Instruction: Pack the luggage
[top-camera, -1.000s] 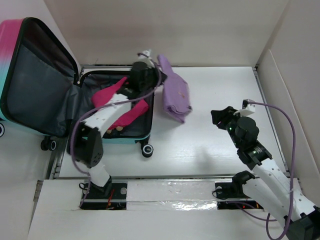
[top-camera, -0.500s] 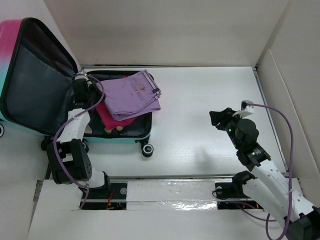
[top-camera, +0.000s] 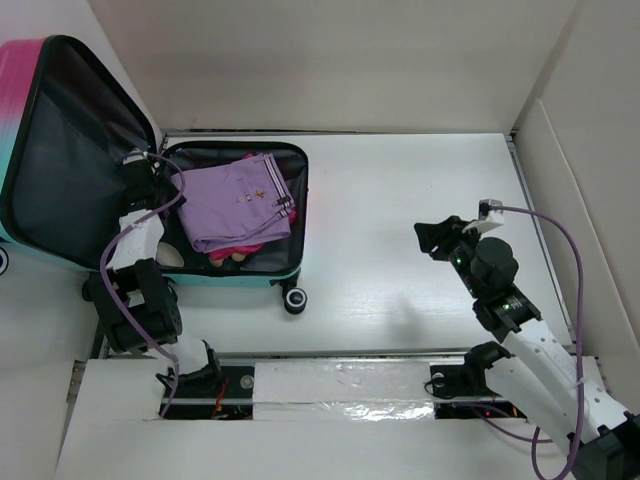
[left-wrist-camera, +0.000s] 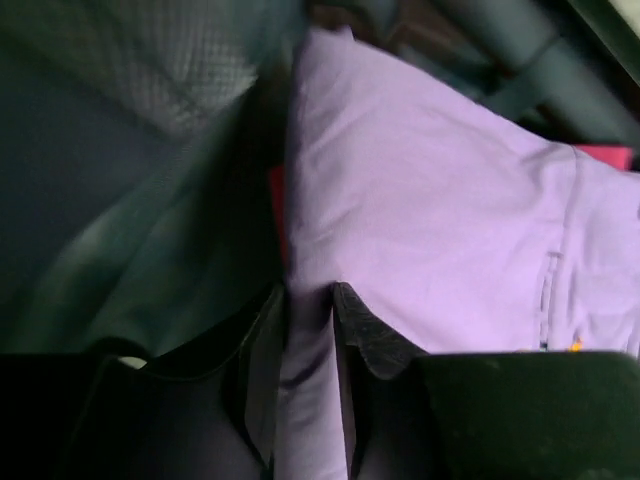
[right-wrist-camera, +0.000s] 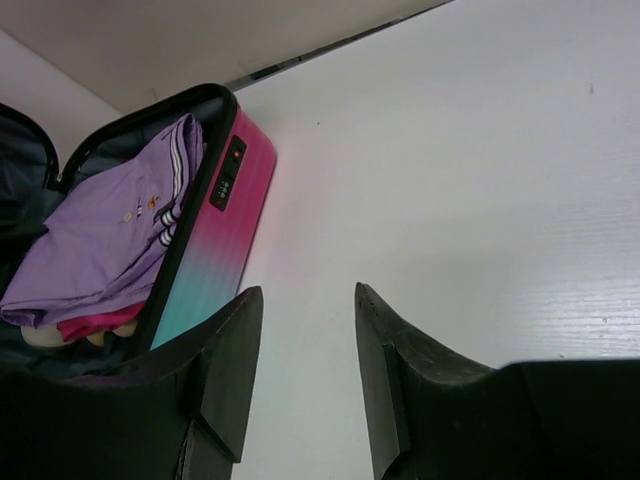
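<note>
The luggage (top-camera: 240, 277) lies open at the left, its pink-to-teal lid (top-camera: 70, 170) standing up and its dark lining showing. A folded purple garment (top-camera: 235, 200) lies inside it on top of pink clothing (top-camera: 250, 243). My left gripper (top-camera: 168, 192) reaches in at the tub's left side. In the left wrist view its jaws (left-wrist-camera: 308, 300) pinch a fold of the purple garment (left-wrist-camera: 430, 220). My right gripper (top-camera: 428, 238) hovers open above the bare table, well to the right of the luggage (right-wrist-camera: 225, 230), with nothing between its fingers (right-wrist-camera: 308, 300).
A beige item (top-camera: 222, 257) peeks out under the clothes near the tub's front wall. The suitcase wheel (top-camera: 293, 299) sticks out toward the arms. White walls close the table in at the back and right (top-camera: 560, 170).
My left arm has swung left, carrying the purple garment from the table beside the suitcase into the tub, onto the pink clothing. The right gripper has barely shifted.
</note>
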